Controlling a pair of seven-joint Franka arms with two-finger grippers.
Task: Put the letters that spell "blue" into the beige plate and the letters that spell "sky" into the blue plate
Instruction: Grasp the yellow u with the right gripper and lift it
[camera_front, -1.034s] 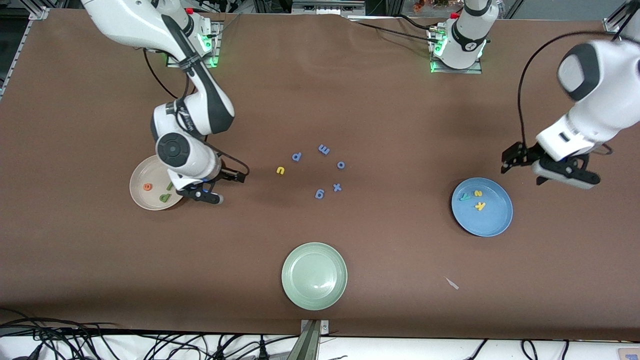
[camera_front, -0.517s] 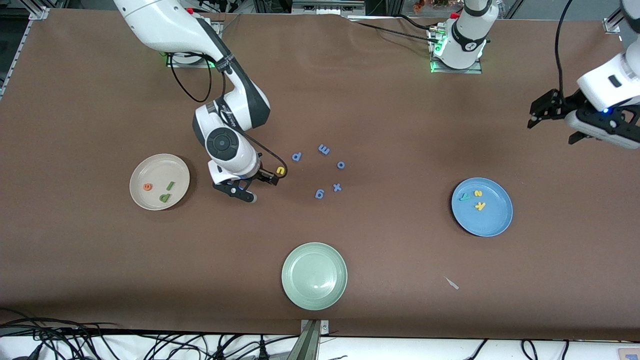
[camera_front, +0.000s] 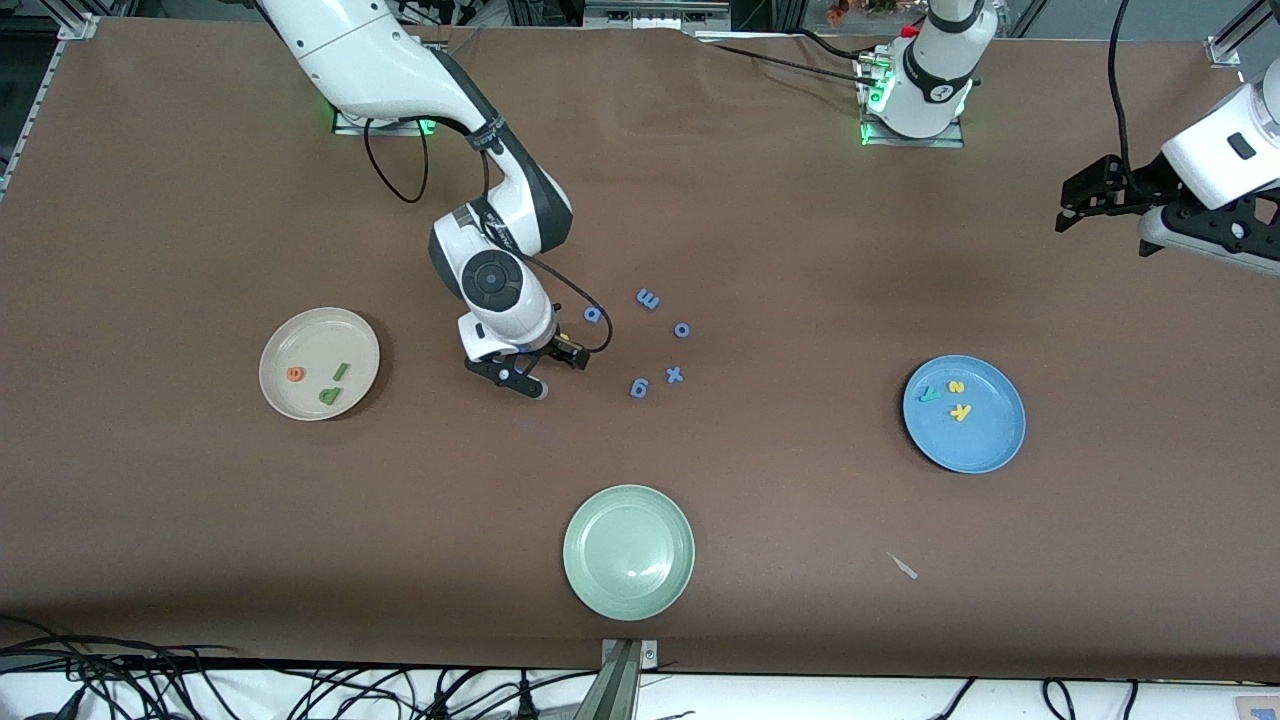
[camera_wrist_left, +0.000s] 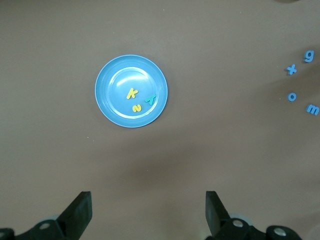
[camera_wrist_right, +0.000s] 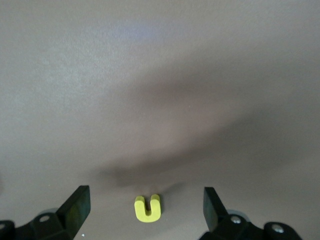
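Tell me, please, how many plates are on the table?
3: the beige plate toward the right arm's end, the blue plate toward the left arm's end, the pale green plate nearest the front camera.

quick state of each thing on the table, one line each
beige plate: holds orange e, green l, green b
blue plate: holds z, k, y
yellow u: on table, between open right hand's fingers
right hand: open
left hand: open, empty
green plate: empty

Yellow u (camera_wrist_right: 148, 207) flat on the brown table (camera_wrist_right: 160, 90), between the spread fingers (camera_wrist_right: 75, 210) of the right claw (camera_wrist_right: 146, 205)
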